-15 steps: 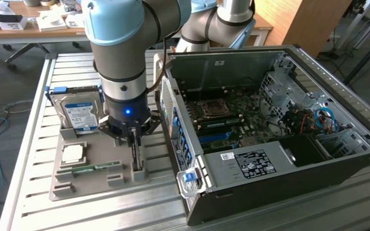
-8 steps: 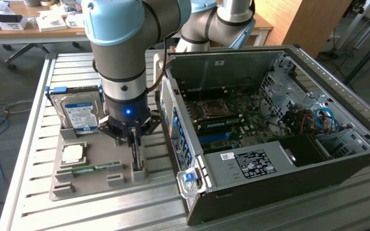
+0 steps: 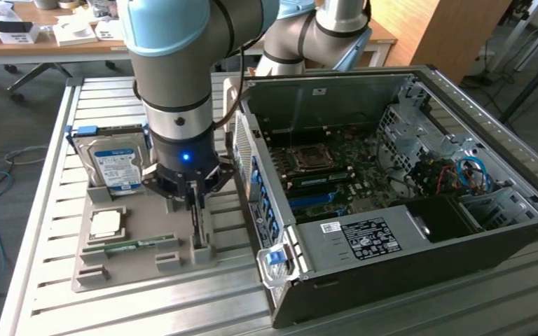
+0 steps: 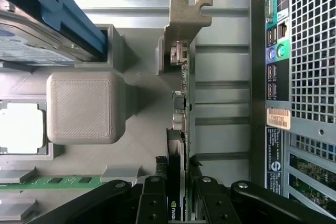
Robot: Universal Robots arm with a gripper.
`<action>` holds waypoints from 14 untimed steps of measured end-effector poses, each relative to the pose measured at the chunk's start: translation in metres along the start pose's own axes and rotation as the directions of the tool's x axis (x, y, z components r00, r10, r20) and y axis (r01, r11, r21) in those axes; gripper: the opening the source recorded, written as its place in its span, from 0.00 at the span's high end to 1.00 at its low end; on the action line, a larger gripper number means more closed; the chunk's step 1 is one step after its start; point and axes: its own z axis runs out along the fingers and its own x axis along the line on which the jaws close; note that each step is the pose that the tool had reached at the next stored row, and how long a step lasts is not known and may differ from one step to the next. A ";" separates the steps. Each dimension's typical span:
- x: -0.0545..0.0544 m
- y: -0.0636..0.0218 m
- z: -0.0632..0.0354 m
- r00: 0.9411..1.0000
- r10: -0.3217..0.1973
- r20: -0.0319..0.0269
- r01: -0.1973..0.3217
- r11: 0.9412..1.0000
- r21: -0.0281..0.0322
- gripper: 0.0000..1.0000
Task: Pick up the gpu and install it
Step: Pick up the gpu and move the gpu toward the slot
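The end effector (image 3: 194, 210) (image 4: 177, 195) hangs straight down over the grey parts tray (image 3: 110, 273) on the bench (image 3: 204, 304), clenched on the gpu (image 3: 197, 227) (image 4: 177, 148). One finger (image 4: 153, 198) presses against each flat side of the card. The gpu stands on edge in a slotted holder at the side of the tray nearest the open computer case (image 3: 279, 210), with its silvery bracket (image 4: 185, 22) at the far end from the fingers. Also on the tray are a hard drive (image 3: 115, 168), a processor chip (image 3: 107, 222) and a green memory stick (image 3: 134, 245).
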 end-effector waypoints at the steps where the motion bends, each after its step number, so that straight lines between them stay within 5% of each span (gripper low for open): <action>1: 0.000 0.0001 -0.0022 1.000 0.000 0.000 0.000 1.000 0.000 0.74; 14: 0.000 0.0006 -0.0139 1.000 -0.001 0.000 0.001 1.000 0.000 0.74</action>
